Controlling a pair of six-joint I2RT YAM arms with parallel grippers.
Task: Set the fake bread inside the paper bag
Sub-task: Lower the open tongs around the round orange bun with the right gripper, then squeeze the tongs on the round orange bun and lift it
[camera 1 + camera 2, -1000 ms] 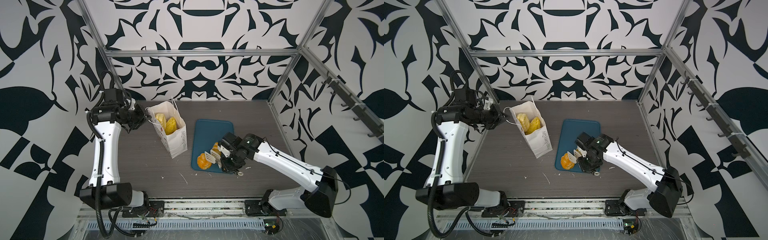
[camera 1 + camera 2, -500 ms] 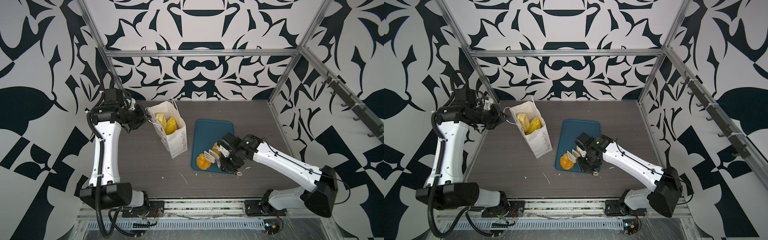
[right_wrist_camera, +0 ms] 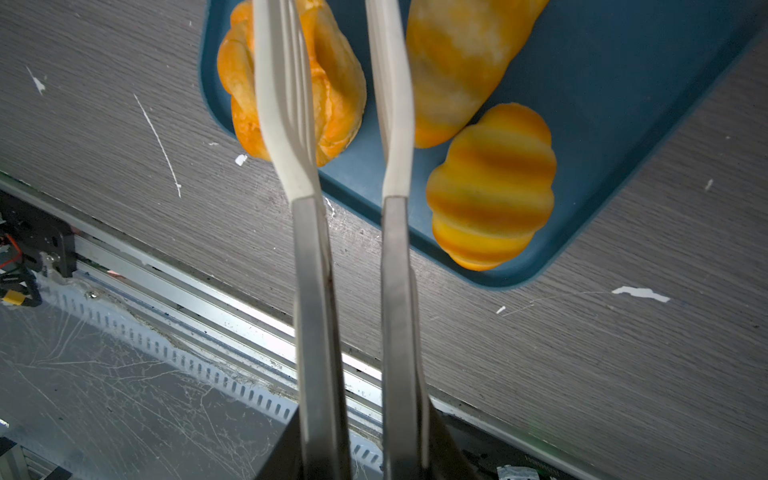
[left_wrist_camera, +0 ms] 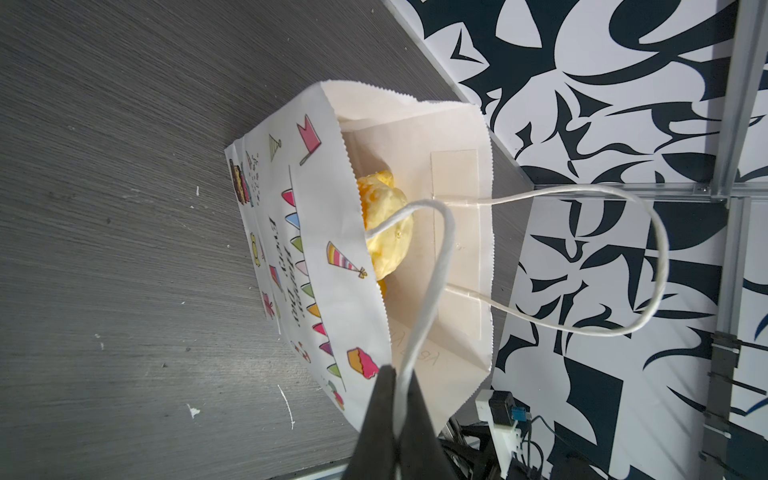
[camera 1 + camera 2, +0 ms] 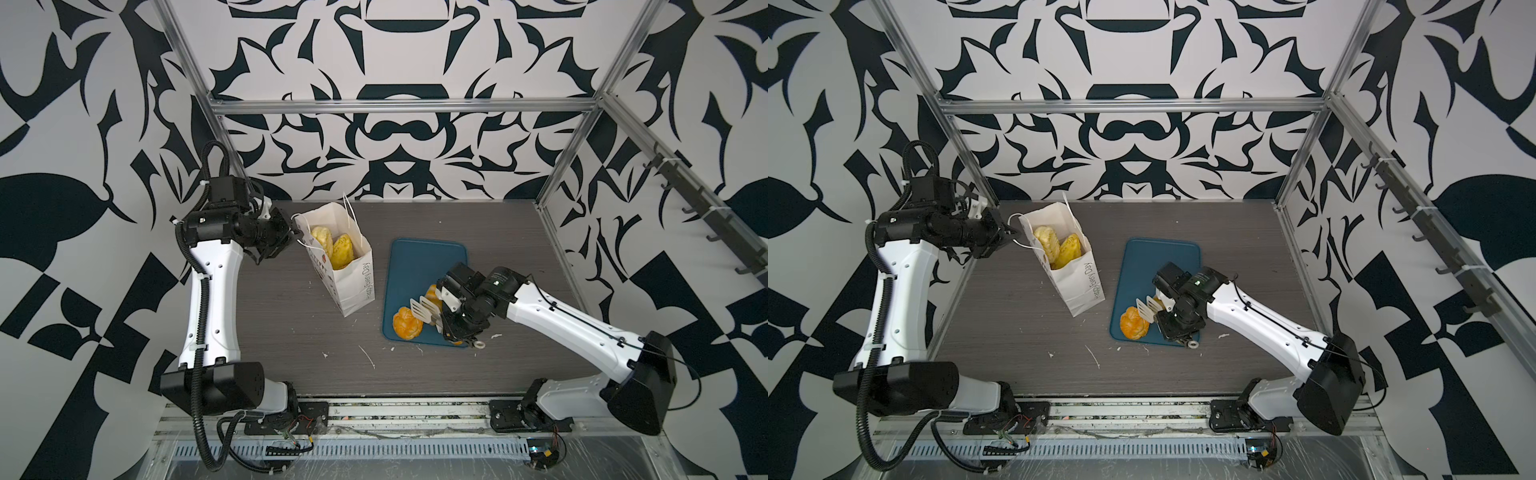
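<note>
Just ahead of the right pincer (image 5: 444, 315), under the pale tips of the tongs (image 3: 309, 232) it is clamped on, three pieces of fake bread (image 5: 407, 323) lie on the blue tray (image 5: 419, 257). A round bun (image 3: 332, 83) sits beneath one tip, a long loaf (image 3: 457, 62) beside the other, and a croissant (image 3: 492, 187) off to that side by the tray's rim. The tong arms stand apart with nothing between them; whether a tip touches the bun I cannot tell. More bread (image 5: 332, 246) already sits in the paper bag (image 5: 353, 286), which stands on the table (image 5: 291, 332) well apart from this pincer, past the tray's edge. The left pincer (image 4: 395, 419) is closed on one cord handle (image 4: 432, 266), right at the bag's open mouth. The step in hand looks like picking the next piece, probably the bun. That calls for shifting the tongs so both tips straddle it, then squeezing firmly, since the glossy surface may slip.
</note>
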